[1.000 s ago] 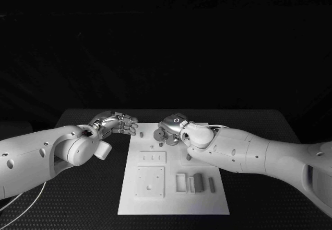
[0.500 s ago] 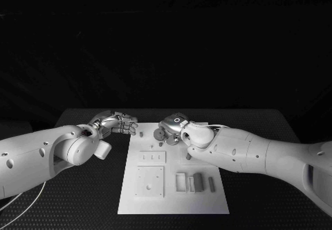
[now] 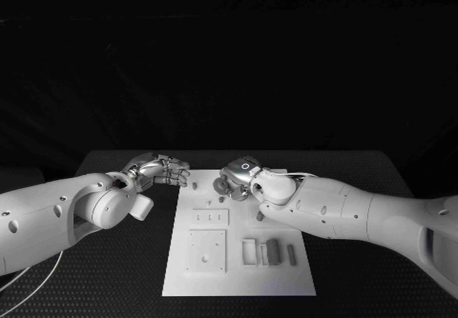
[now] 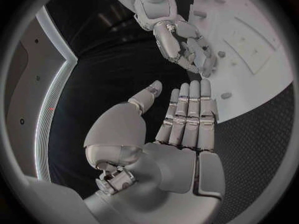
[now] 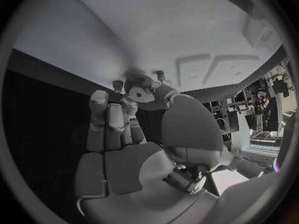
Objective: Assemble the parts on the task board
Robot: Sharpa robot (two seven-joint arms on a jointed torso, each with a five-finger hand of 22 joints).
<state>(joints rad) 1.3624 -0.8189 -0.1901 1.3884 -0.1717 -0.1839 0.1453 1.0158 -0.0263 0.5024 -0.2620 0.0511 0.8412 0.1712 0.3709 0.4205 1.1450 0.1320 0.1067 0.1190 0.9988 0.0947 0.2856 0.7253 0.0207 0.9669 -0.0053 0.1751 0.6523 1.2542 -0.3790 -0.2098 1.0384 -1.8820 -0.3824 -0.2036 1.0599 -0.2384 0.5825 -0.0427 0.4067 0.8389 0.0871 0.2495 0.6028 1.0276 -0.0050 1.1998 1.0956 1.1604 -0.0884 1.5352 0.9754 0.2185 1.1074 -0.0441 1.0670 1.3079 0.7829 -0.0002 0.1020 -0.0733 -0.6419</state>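
Both robot hands sit at the far end of the task board (image 3: 239, 265), which lies on the black desk (image 3: 114, 278). The right robot hand (image 3: 235, 180) hangs over the board's far edge with its fingers curled downward around a small gear-like part (image 5: 142, 87); in the right wrist view the fingertips (image 5: 99, 98) close about this toothed piece, so it is grasping the part. Two small pegs (image 5: 161, 75) stand on the board just beside those fingertips. The left robot hand (image 3: 164, 171) hovers just off the board's far left corner, above the desk, released: in the left wrist view its fingers (image 4: 190, 109) are straight and side by side, the thumb apart, with nothing between them. Well behind both hands, toward the robot, the board carries a slotted plate (image 3: 210, 217), a square plate (image 3: 207, 250) and two grey bars (image 3: 273, 252) lying flat.
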